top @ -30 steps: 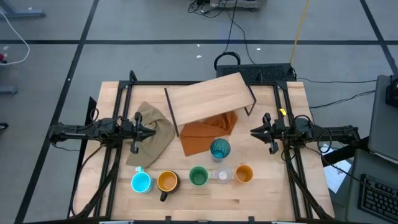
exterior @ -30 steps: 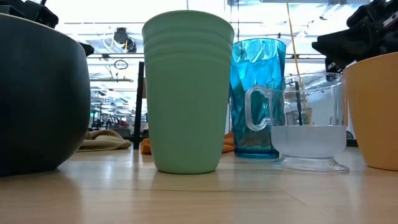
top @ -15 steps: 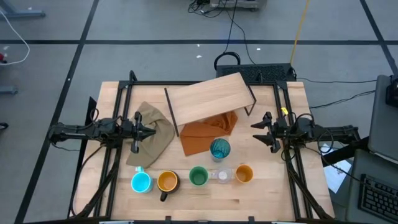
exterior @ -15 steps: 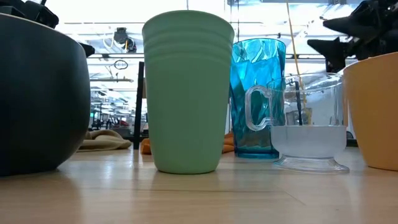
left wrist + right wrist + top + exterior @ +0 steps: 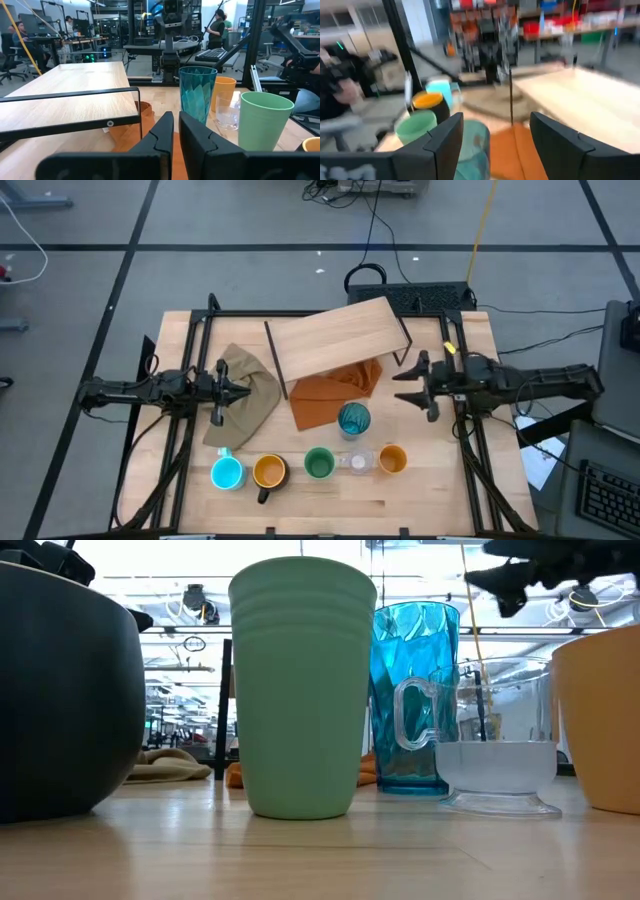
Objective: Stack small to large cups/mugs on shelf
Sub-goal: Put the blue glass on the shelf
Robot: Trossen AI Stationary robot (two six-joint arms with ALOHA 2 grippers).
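Nothing was stacked yet: the shelf (image 5: 335,335) stood bare. The right gripper (image 5: 405,383), fingers apart and empty, hovered just beside the teal tumbler (image 5: 353,419); the other cups stood in a row beyond it. The left gripper (image 5: 243,391) waited, fingers together.

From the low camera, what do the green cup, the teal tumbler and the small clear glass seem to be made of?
The green cup looks like matte plastic: opaque, dull, with moulded ridges near its rim. The teal tumbler seems translucent plastic or glass; light passes through its glossy facets. The small clear glass looks like glass or clear plastic, transparent above and cloudy below, with a handle and a foot.
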